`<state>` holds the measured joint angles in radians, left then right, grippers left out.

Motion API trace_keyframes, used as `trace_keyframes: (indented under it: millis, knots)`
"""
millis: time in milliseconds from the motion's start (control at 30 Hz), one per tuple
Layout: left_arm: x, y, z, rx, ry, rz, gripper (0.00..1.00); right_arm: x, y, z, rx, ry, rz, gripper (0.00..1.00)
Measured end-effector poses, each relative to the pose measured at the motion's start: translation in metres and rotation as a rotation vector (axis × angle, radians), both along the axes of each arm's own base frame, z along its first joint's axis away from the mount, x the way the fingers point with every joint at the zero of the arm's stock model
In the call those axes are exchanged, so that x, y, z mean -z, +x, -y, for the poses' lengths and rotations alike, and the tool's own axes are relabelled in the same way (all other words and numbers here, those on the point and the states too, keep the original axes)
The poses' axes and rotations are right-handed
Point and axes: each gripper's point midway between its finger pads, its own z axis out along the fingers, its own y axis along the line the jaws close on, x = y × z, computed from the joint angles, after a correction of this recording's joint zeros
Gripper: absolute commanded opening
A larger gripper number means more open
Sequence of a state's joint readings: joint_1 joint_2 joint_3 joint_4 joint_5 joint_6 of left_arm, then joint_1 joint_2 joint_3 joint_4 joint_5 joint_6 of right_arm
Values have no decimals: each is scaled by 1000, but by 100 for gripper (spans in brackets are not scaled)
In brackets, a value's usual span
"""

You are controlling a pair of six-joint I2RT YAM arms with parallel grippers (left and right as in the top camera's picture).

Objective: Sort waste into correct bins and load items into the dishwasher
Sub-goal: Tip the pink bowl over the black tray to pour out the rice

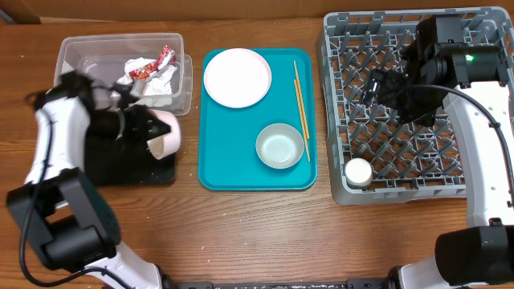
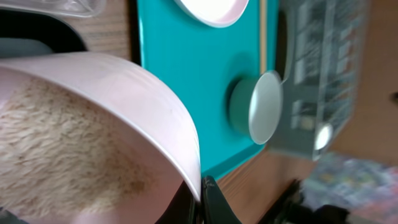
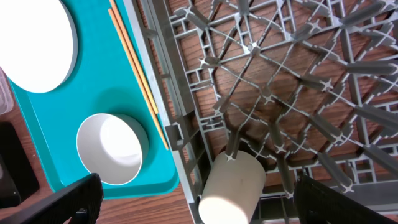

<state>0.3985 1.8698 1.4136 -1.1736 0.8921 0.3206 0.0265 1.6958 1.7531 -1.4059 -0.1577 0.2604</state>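
Fingers (image 2: 211,204) of left gripper (image 1: 148,128) pinch pink bowl (image 1: 167,133) rim, tipped over black tray (image 1: 120,170), frame left. Right gripper (image 1: 377,87) spread above rack (image 1: 401,164). Risk: thin rim grip slips, rice (image 2: 62,155) scatters onto table (image 1: 257,233).

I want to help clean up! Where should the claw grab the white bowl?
Grab the bowl by its rim, from straight above: it sits upright, mouth up, so one finger fits inside. Choose the side away from the chopsticks.
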Motion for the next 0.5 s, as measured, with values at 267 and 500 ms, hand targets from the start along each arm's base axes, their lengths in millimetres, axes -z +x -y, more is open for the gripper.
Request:
trace_keyframes:
  millis: [267,500]
  knots:
    - [-9,-15,-41,-185,-260,116,4,0,0,0,1,-1,0,99]
    - [-45,-9,-63,-305,-457,247,4,0,-1,0,0,0,-3,99]
